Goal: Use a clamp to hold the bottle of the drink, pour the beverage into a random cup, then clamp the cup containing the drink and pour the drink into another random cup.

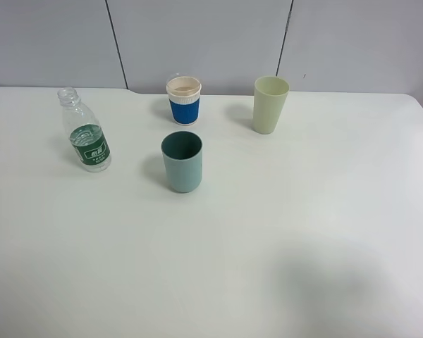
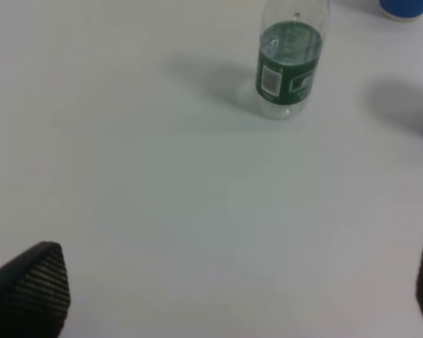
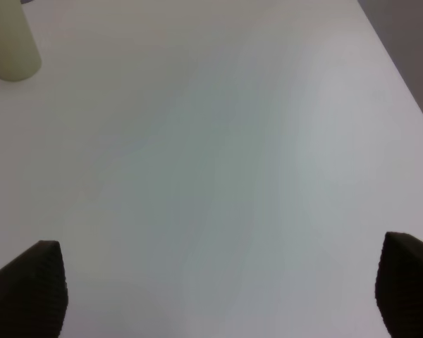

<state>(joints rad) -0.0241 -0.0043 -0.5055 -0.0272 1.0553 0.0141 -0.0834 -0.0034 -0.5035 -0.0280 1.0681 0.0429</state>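
A clear uncapped plastic bottle [image 1: 85,132] with a green label stands at the table's left; it also shows in the left wrist view [image 2: 289,63]. A teal cup [image 1: 182,162] stands mid-table. A blue-sleeved white cup [image 1: 184,101] stands behind it, and its blue edge shows in the left wrist view [image 2: 405,8]. A pale green cup [image 1: 270,104] stands at the back right and shows in the right wrist view [image 3: 10,42]. My left gripper [image 2: 233,296] is open, well short of the bottle. My right gripper [image 3: 225,296] is open over bare table. Neither gripper shows in the exterior view.
The white table [image 1: 303,232] runs to a grey panelled wall [image 1: 197,35] at the back. The table's right edge [image 3: 402,77] shows in the right wrist view. A soft shadow [image 1: 338,282] lies on the front right of the table.
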